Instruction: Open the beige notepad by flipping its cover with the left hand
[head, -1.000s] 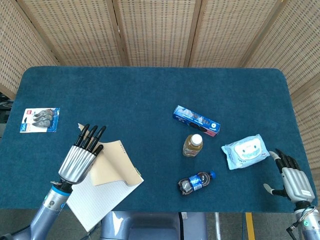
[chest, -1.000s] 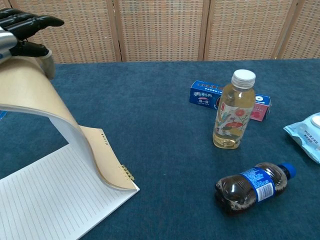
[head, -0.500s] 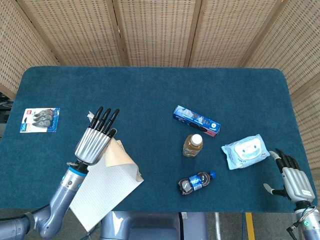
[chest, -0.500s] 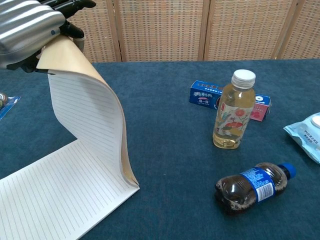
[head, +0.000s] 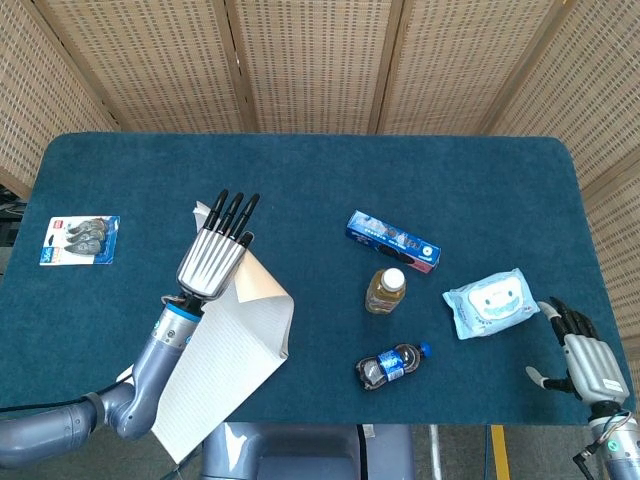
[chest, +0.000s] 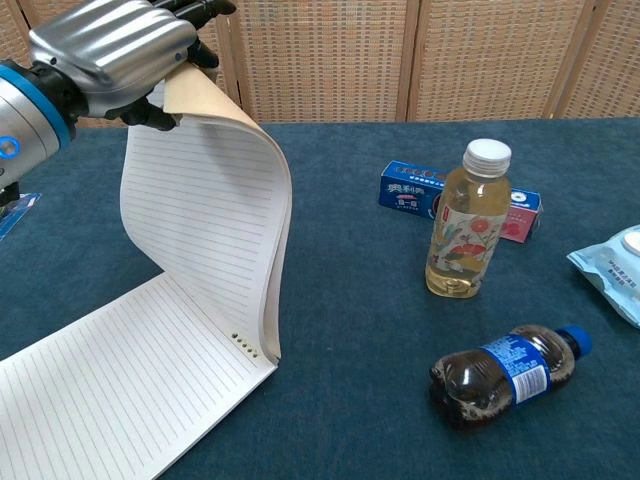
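The left hand (head: 213, 262) is pinching the notepad (chest: 120, 390) cover (chest: 215, 215) upright, other fingers spread; the binding edge is lying right of it. The right hand (head: 583, 358) is idling, loosely spread.

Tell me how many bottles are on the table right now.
2. An upright bottle of pale yellow drink stands just in front of the blue box; a dark drink bottle lies on its side near the front edge. None appears hidden.

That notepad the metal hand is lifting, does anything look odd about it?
Yes. The left hand lifts lined pages with the beige cover of the notepad, curling them upright.
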